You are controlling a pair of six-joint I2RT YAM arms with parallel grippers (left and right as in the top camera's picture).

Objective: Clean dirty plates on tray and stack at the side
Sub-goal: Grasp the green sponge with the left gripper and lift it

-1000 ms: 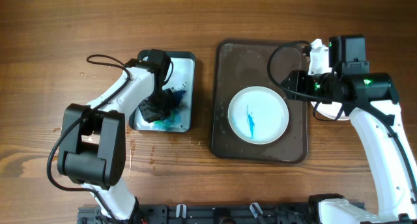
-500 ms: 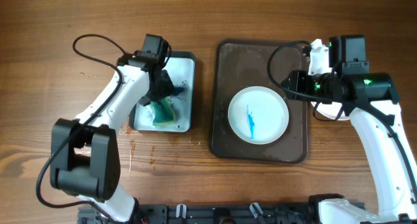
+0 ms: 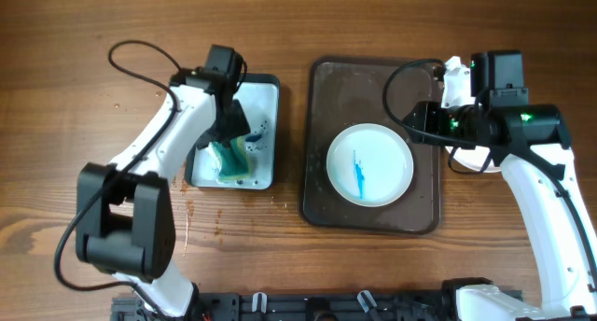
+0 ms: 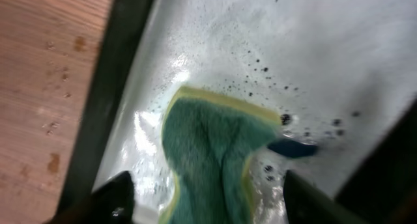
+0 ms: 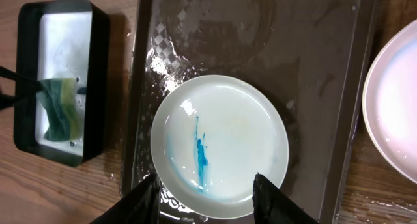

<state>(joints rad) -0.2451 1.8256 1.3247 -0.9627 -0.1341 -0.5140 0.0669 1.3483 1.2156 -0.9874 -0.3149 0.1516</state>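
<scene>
Fingers (image 4: 116, 196) of the left gripper (image 4: 205, 195) stand wide apart over the small tray (image 3: 271, 86). A green-and-yellow sponge (image 4: 208, 152) lies wet between them, not clamped. On the right gripper (image 5: 207, 196), the fingers are parted above the near rim of a plate (image 5: 220, 144), with nothing held. That plate, blue smear at its centre, lies on the brown tray (image 3: 322, 97). A second plate (image 5: 396, 113) sits on the desk (image 3: 56, 41) just right of the brown tray.
</scene>
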